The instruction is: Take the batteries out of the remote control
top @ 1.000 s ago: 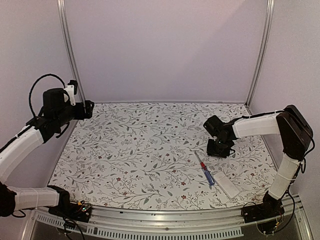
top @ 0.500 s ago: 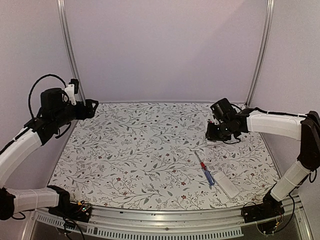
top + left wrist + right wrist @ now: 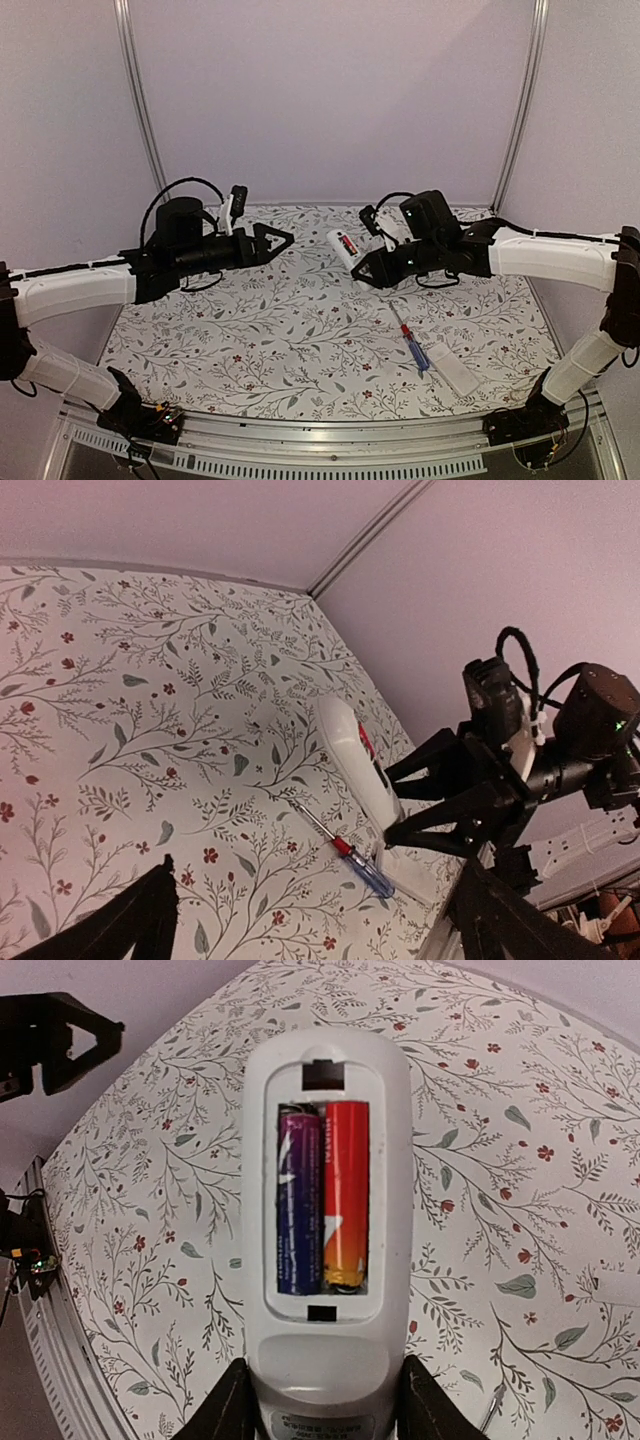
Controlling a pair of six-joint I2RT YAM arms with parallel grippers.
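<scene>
Clamped in the right tool (image 3: 372,264): the remote control (image 3: 345,246), gripped by its lower end and held up in the air above the back middle of the table (image 3: 250,310), open face toward the wrist camera. In the right wrist view, fingers (image 3: 232,1405) pressed to both sides of the white body, no cover over the recess. Inside that recess, two batteries (image 3: 345,1195) side by side, one purple, one red, both seated. Left tool (image 3: 278,238) raised off the table too, spread wide, holding nothing, pointed at the remote control with a gap between. Down on the table near the right front: a screwdriver (image 3: 410,342) with red and blue handle, lying just beside a flat white plate (image 3: 456,371).
</scene>
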